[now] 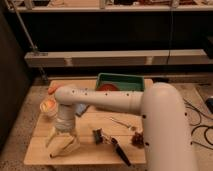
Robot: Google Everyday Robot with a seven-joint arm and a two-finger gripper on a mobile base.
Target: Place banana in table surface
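The table surface [95, 152] is a light wooden plank top. My white arm reaches across it from the right, and my gripper [62, 142] points down at a slant over the front left part. The fingers [52, 138] are spread apart. The pale yellow banana [65, 147] lies on the wood below them. I cannot tell whether the fingers still touch it.
A green tray [135, 80] with a red item [106, 87] stands at the back. An orange-filled cup [48, 106] and an orange object [54, 88] sit at the left. A small dark object [98, 135], a black-handled tool [119, 150], a metal utensil [122, 122] and a brown lump [136, 139] lie right of the gripper.
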